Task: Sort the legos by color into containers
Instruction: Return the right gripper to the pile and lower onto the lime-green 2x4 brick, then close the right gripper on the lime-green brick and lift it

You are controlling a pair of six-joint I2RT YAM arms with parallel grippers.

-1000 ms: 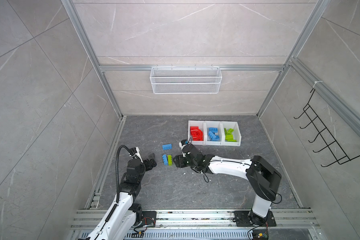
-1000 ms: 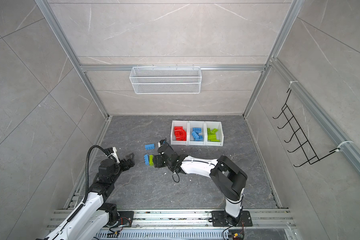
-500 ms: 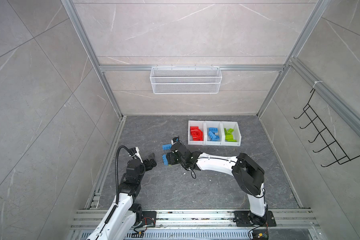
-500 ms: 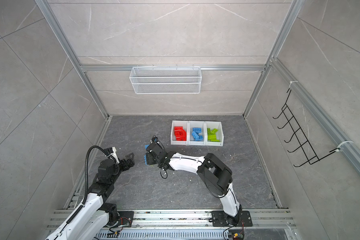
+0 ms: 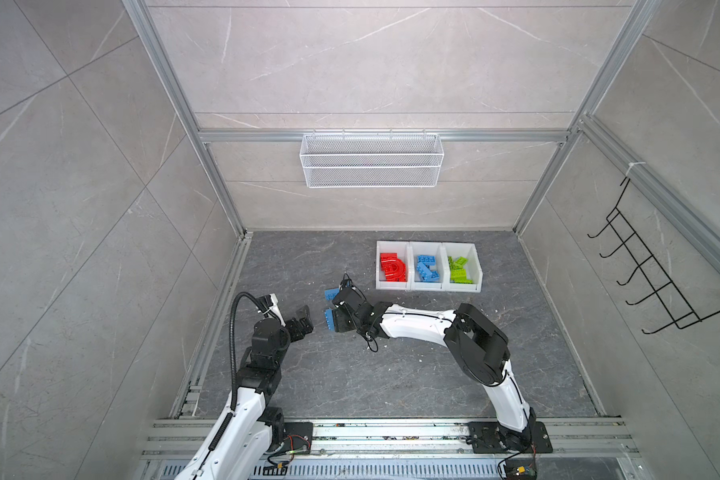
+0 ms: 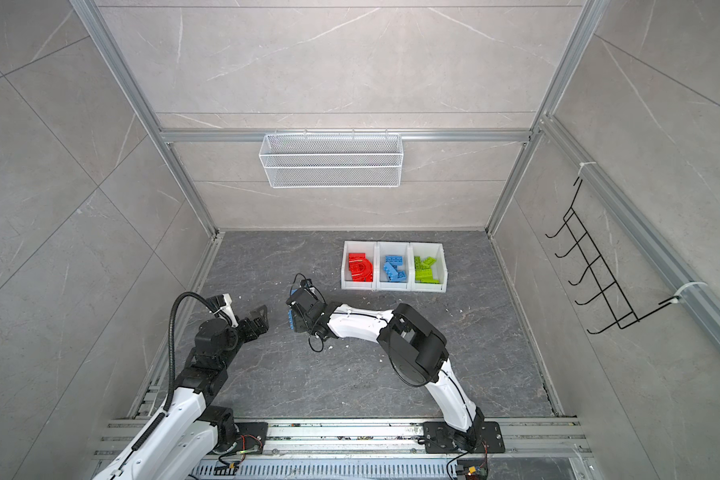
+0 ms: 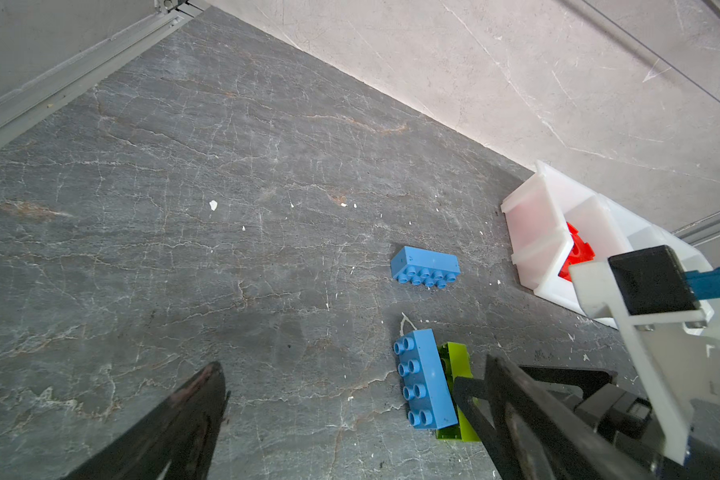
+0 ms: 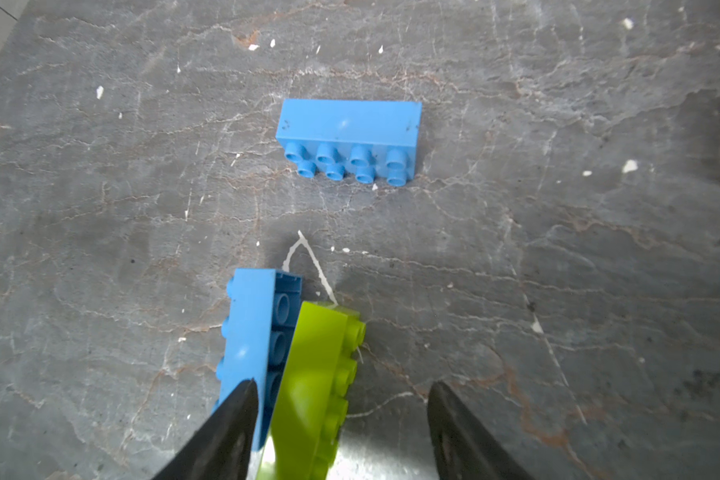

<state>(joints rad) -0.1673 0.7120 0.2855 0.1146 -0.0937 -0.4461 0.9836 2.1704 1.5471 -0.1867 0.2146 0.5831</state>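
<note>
Two legos lie side by side on the dark floor: a blue brick [image 8: 250,332] and a lime green brick [image 8: 321,374] that leans against it. My right gripper [image 8: 339,395] stands open over their near ends. One fingertip [image 8: 242,399] is above the blue brick, and floor shows between the green brick and the other fingertip. In both top views this gripper [image 5: 336,322] [image 6: 298,320] hides the green brick. A second blue brick [image 5: 330,294] [image 7: 425,266] lies alone just beyond. My left gripper [image 5: 304,320] [image 7: 356,365] is open and empty, to the left of the pair.
The three white containers [image 5: 428,287] [image 6: 393,287] stand at the back right, holding red, blue and green legos from left to right. A white wire basket [image 5: 371,160] hangs on the back wall. A black hook rack [image 5: 657,274] hangs on the right wall.
My right arm has moved a little left and down and now covers the blue and green pair, so the green brick no longer shows from above. The left arm has not moved.
</note>
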